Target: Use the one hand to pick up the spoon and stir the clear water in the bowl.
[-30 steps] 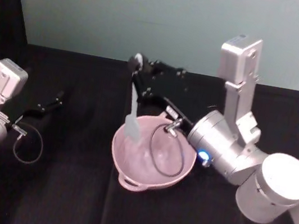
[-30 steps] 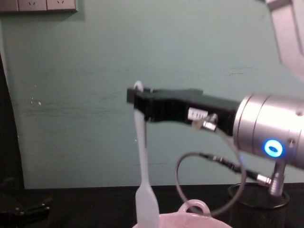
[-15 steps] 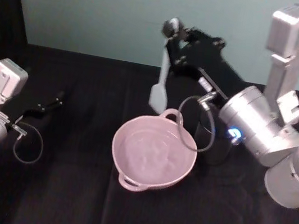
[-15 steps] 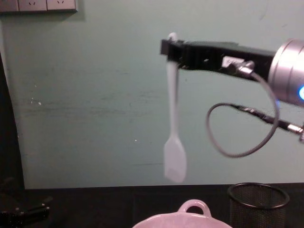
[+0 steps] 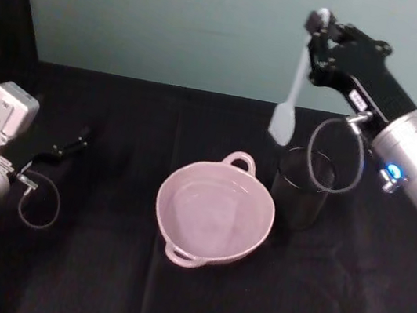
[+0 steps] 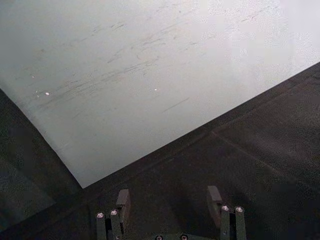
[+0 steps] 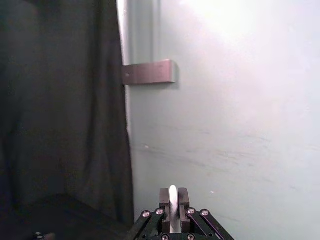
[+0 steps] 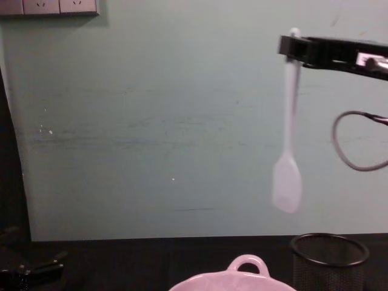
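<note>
Head view: the pale pink round bowl (image 5: 214,213) with its small looped ear handle sits on the black-draped worktop (image 5: 93,281), clear water inside. Just right of the bowl stands a black wire-mesh cup (image 5: 302,189). Above that cup hangs the long slim white plastic spoon (image 5: 290,98), paddle end down, well clear of the bowl; the black flat right gripper (image 5: 319,39) has its fingers clamped on the handle tip. A small white label on the gripper is too small to read. Far left of the bowl, the left gripper (image 5: 76,139) rests low over the worktop.

Chest view: the spoon (image 8: 289,130) dangles upright against the pale green wall, high above the bowl's rim (image 8: 242,276) and mesh cup (image 8: 329,260). Wall sockets (image 8: 48,6) show top left.

Left wrist view: the left gripper (image 6: 169,202) has its fingers spread apart.

Right wrist view: the fingers (image 7: 163,200) pinch the white handle (image 7: 173,206).
</note>
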Controlling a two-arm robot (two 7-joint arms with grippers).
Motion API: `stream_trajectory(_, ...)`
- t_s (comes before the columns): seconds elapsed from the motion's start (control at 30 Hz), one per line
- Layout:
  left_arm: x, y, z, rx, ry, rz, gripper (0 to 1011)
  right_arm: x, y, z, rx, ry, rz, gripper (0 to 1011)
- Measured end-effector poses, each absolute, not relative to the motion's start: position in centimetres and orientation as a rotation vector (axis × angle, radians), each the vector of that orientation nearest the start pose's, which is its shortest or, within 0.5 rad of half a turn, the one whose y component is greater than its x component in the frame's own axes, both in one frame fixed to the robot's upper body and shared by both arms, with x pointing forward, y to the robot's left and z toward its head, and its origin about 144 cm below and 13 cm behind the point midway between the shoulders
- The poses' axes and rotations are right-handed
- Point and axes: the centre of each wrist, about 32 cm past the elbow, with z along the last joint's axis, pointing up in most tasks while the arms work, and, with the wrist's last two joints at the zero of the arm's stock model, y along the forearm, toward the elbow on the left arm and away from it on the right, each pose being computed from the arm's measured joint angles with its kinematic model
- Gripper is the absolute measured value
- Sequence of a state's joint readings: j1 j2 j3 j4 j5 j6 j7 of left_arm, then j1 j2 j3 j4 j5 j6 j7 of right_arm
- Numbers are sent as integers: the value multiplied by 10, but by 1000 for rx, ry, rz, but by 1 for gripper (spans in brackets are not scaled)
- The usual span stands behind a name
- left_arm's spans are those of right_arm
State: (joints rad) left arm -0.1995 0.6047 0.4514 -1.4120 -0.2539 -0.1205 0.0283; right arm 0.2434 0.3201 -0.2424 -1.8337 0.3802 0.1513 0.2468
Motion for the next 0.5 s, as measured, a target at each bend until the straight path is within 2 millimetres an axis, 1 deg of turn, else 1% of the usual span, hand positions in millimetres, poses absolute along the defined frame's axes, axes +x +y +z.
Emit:
stream_trajectory(0.23,489,310,1140,304,-285,1248,1011,492,-238,1281,166,-143,-1056,109)
stream_trajectory(0.33,489,310,1140,305,-285,1248,1011,493,-242,1276,158,-125,-1070,109)
stream_trajectory(0.4,489,310,1140,304,-285,1248,1011,496,-246,1267,143,-97,-1087,109)
stream_trajectory(0.5,489,310,1140,304,-285,1248,1011,498,-248,1261,135,-78,-1097,109)
